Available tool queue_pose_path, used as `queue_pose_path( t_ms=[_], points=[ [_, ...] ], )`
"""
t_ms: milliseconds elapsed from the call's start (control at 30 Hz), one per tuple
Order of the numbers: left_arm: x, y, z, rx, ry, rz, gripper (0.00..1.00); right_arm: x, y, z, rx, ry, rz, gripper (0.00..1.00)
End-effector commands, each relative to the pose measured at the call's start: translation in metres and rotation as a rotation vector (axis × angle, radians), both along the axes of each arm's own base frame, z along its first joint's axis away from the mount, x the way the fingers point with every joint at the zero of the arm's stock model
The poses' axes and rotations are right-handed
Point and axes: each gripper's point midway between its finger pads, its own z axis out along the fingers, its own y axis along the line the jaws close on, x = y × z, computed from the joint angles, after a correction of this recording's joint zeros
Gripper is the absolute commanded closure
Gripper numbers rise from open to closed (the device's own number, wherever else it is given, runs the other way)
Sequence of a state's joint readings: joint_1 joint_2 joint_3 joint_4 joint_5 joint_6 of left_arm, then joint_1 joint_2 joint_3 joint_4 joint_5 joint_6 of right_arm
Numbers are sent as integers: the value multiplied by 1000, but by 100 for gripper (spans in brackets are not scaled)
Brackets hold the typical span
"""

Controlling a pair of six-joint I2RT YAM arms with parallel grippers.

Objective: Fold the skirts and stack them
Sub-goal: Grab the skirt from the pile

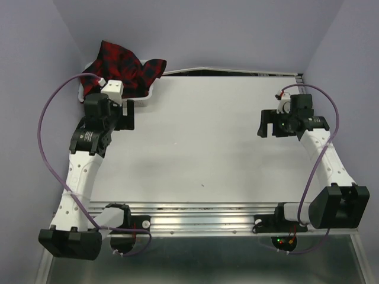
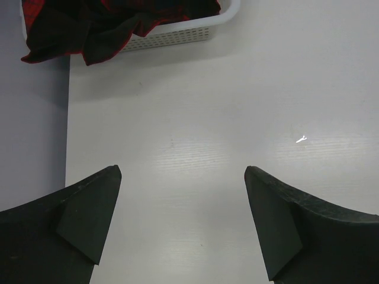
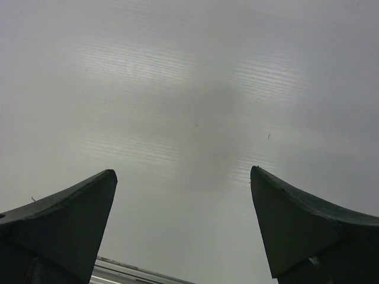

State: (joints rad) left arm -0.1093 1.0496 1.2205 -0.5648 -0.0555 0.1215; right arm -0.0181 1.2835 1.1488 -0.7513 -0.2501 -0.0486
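Note:
The red-and-navy tartan skirt lies bunched in a white mesh basket at the table's far left corner; in the left wrist view the skirt spills over the basket's wall. The tan-brown skirt is out of view. My left gripper is open and empty, over bare table just in front of the basket; its fingertips stand wide apart. My right gripper is open and empty above bare table at the right side.
The white table is walled by lavender panels on the left, back and right. A metal rail runs along the near edge between the arm bases. Purple cables loop from both arms.

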Motion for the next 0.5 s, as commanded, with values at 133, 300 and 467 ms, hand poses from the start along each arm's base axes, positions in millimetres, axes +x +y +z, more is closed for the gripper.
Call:
queue_pose_path(
  t_ms=[133, 300, 467],
  points=[
    [22, 3, 44, 10, -85, 4, 1, 7, 6, 15, 19, -66, 32, 0],
    [73, 25, 103, -4, -172, 100, 1, 10, 7, 19, 23, -76, 49, 0],
    [131, 77, 152, -69, -256, 261, 1, 13, 8, 13, 25, -54, 54, 0]
  ],
)
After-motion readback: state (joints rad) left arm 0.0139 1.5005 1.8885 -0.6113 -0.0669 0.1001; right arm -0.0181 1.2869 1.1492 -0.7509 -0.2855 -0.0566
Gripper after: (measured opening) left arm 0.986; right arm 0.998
